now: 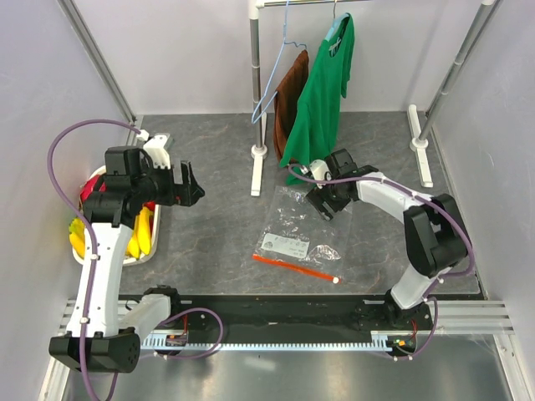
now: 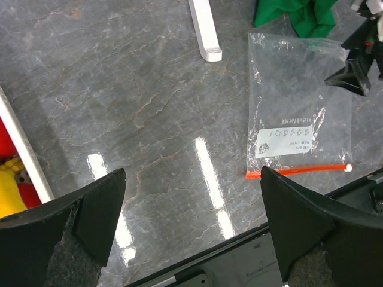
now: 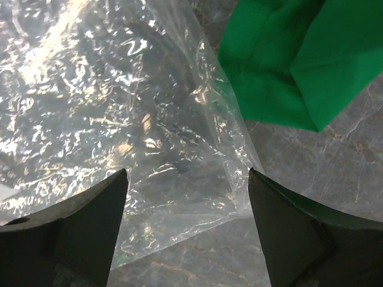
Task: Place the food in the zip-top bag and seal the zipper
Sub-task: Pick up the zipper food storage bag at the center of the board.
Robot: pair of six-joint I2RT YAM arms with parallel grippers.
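Right fingers (image 3: 60, 239) parted, zip-top bag (image 3: 119, 107) corner — beneath

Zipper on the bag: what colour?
Red-orange zipper, white slider at one end; clearest in left wrist view.

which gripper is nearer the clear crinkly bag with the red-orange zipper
Right. The right gripper is over the far edge of the clear plastic bag; the left gripper is well to its left.

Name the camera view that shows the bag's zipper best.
Left wrist: the red-orange zipper runs almost unobstructed along the zip-top bag's near edge, with the white slider at its end. Top external shows it whole, but smaller. Right wrist shows only crinkled bag plastic, no zipper.
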